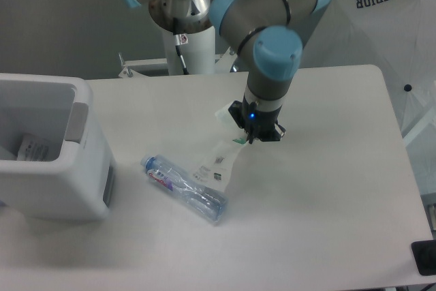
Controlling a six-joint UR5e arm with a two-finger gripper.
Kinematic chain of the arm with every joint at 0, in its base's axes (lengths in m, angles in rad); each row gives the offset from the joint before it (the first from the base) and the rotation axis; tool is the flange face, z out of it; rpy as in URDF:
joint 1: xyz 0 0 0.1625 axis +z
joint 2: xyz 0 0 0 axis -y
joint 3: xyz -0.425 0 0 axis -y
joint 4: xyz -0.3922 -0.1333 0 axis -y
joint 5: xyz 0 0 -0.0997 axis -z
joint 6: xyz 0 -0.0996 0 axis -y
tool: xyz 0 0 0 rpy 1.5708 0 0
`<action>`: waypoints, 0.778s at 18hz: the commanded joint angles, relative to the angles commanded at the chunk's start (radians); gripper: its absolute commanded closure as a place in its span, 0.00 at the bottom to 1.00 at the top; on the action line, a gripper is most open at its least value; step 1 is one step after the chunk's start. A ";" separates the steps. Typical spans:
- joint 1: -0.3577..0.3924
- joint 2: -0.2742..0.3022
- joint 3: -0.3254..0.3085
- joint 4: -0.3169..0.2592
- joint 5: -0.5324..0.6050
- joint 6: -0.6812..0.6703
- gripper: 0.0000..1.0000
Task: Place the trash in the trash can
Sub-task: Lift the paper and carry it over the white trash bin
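My gripper (249, 136) is shut on the top edge of the flat clear-white wrapper (221, 160), which hangs down and to the left, its lower end just over the bottle. The crushed clear bottle (184, 188) with blue cap and pink-blue label lies on the table, cap pointing to the upper left. The white trash can (49, 148) stands at the table's left edge, open at the top, with a piece of paper inside.
A white table (327, 189) carries everything. A folded white umbrella (381, 25) with black lettering stands beyond the right rear corner. The arm's base column (187, 49) rises behind the table's back edge. A dark object (424, 257) sits at the lower right corner.
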 joint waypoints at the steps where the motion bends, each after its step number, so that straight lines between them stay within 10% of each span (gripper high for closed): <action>1: 0.000 0.020 0.023 -0.037 -0.026 -0.012 1.00; 5: -0.011 0.101 0.063 -0.125 -0.107 -0.038 1.00; 14: -0.104 0.223 0.103 -0.102 -0.304 -0.212 1.00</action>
